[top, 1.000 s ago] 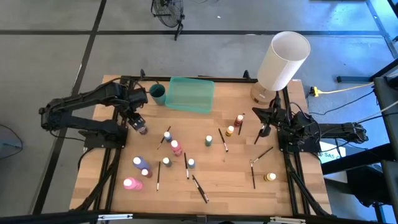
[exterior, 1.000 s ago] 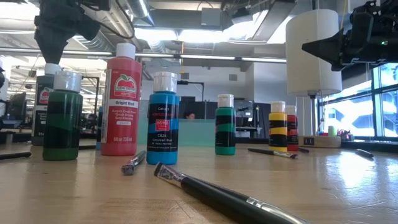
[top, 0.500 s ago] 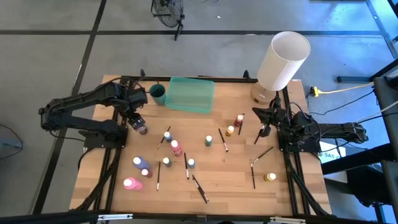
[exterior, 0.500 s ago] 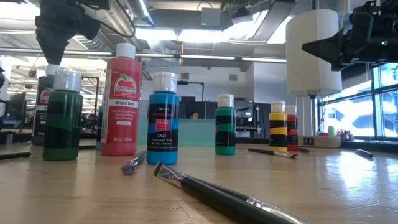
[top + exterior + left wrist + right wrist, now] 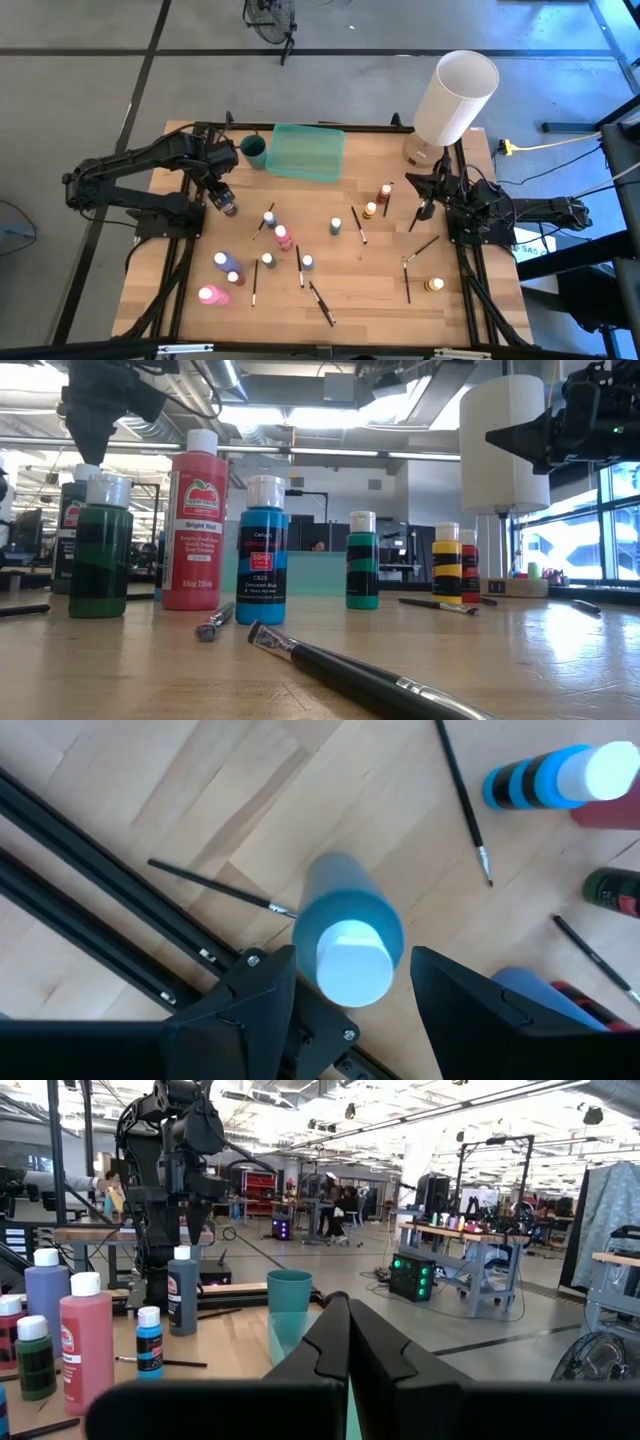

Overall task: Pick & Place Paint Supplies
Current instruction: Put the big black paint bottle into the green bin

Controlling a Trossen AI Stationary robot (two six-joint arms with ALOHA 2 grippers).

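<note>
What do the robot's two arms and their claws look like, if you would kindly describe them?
Both arms are matte black and built of jointed tubular segments mounted on black frame rails at the wooden table's sides. The left claw has two broad, angular black fingers with flat faces. The right claw has two smooth black fingers tapering to a narrow tip. A yellow cable lies on the floor behind the right arm.

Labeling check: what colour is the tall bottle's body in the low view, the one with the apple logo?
Red body, white cap: the tall bottle, clearest in the low view.

The left gripper hides the bottle's cap — low view. Far bottle labels stay unreadable — too small.
</note>
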